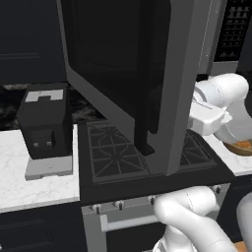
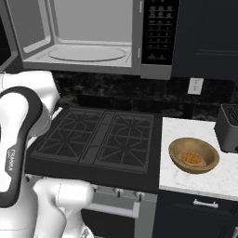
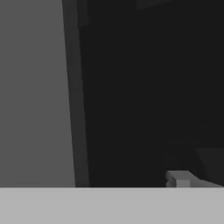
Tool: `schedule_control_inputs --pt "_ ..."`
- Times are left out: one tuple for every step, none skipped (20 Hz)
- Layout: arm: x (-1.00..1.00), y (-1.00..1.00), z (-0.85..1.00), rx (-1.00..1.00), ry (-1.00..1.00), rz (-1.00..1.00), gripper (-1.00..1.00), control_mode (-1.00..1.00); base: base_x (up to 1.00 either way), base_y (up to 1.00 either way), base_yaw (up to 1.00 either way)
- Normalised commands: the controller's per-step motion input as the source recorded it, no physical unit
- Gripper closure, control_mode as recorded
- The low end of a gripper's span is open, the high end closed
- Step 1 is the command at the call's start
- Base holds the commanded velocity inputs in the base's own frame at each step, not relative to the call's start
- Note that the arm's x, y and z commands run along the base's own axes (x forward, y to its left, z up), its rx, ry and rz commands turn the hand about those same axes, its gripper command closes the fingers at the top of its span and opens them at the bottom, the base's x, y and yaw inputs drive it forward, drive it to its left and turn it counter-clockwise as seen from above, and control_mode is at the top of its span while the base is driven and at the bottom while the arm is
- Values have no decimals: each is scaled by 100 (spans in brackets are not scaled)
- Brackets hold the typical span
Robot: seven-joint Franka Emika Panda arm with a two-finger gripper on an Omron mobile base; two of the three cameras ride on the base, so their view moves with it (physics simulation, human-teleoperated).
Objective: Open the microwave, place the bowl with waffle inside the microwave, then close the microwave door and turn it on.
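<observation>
We can't tell our claw's state behind the microwave door (image 1: pixel 123 74). The bowl (image 2: pixel 194 155) (stiff wood, probably light) sits well apart; pinch its thick rim.

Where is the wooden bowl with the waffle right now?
The bowl sits on the white counter right of the stove, the waffle inside it, beside a dark appliance.

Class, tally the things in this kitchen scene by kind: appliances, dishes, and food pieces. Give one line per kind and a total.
Appliances: 4, the microwave, the stove, the small black boxy appliance, and the dark appliance at the right edge
Dishes: 1, the bowl
Food pieces: 1, the waffle
Total: 6
</observation>
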Motion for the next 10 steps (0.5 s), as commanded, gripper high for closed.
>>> schedule_control_inputs --pt "-9 -24 6 1 -11 0 -100 -100 0 0 0" --pt "-9 -27 4 1 -12 0 -100 -100 0 0 0" --pt "-8 -23 10 1 -12 0 -100 -100 0 0 0" --pt "-5 -16 9 0 -12 0 -100 -100 0 0 0" --pt "-19 -33 11 2 -13 0 -100 -100 0 0 0" --pt "-14 -39 13 3 -13 0 -100 -100 0 0 0" --pt "-6 -31 13 1 -12 0 -100 -100 0 0 0" --pt "0 -24 17 2 -9 0 -100 -100 0 0 0" --pt "0 -15 17 1 -5 0 -100 -100 0 0 0" --pt "0 0 15 0 -4 0 -100 -100 0 0 0"
